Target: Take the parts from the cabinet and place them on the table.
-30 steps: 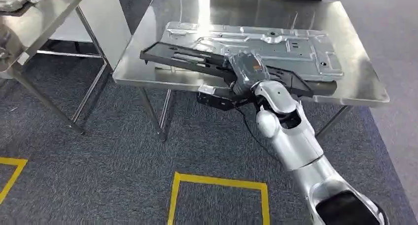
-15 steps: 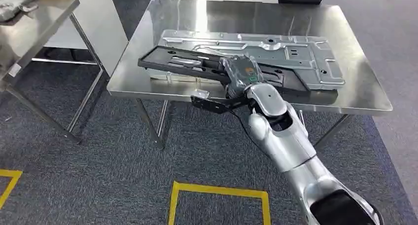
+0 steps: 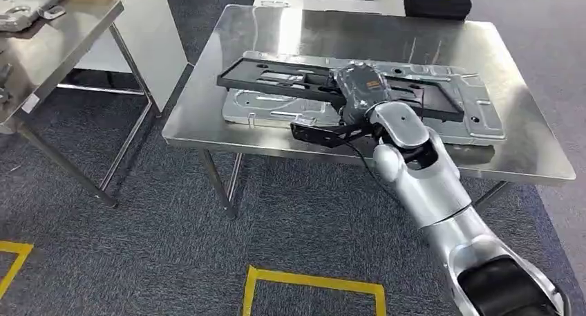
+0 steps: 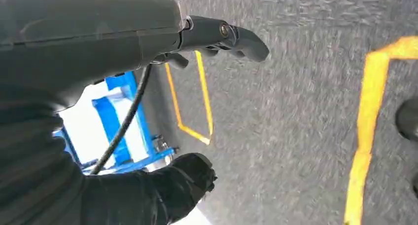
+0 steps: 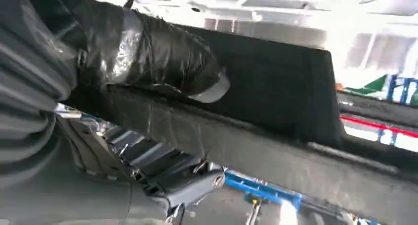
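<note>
Right hand [image 3: 359, 91] grips black frame [image 3: 290, 81] near its middle — frame held across silver panel [image 3: 477, 112], which already lies flat on table [image 3: 207, 122]. Whether frame touches panel, cannot tell. One part delivered, second at set-down stage; release still to come. Table bare toward 12 and 3 o'clock; black case [image 3: 437, 1] at far edge, 1 o'clock. Left hand [image 4: 148, 43] hangs over carpet, fingers open, holding nothing.
</note>
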